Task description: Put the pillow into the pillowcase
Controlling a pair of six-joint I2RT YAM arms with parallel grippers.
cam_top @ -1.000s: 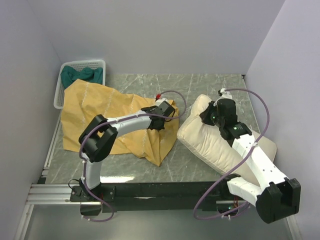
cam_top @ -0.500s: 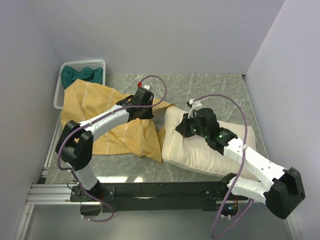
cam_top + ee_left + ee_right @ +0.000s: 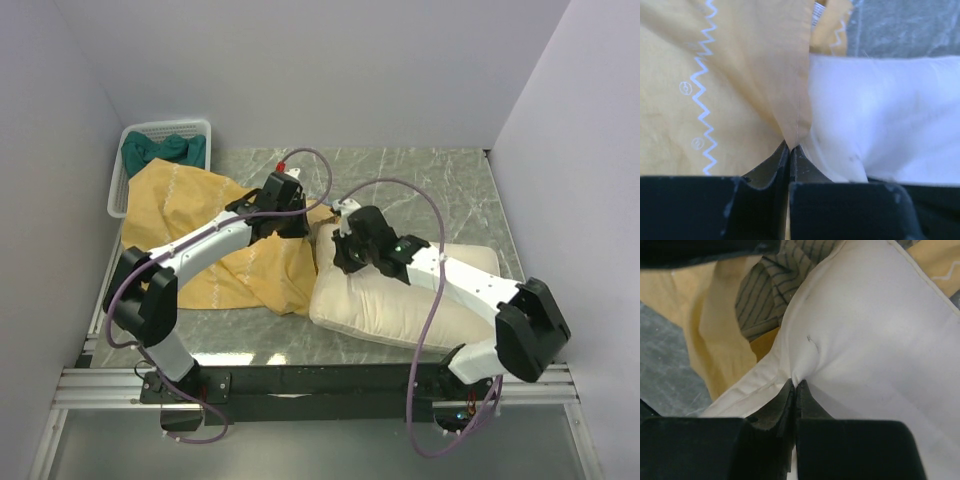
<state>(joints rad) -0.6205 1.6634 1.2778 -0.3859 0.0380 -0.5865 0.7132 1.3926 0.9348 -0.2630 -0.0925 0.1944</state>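
The pillowcase (image 3: 200,235) lies crumpled at the left of the table, mustard-yellow side out, with a bit of striped fabric (image 3: 765,290) showing at its mouth. The cream-white pillow (image 3: 420,295) lies at centre right, its left end at the case's open edge. My left gripper (image 3: 296,222) is shut on the pillowcase's edge (image 3: 790,100) and holds it up beside the pillow (image 3: 880,120). My right gripper (image 3: 340,250) is shut on the pillow's left end (image 3: 850,340), pinching a fold of its cover.
A white basket (image 3: 130,165) with dark green cloth (image 3: 160,150) stands at the back left corner. Grey walls close in the table on the left, back and right. The marble table surface (image 3: 430,185) shows behind the pillow.
My right gripper has dragged the pillow leftward to the pillowcase's mouth. My left gripper, still holding the case's edge, has risen almost straight up.
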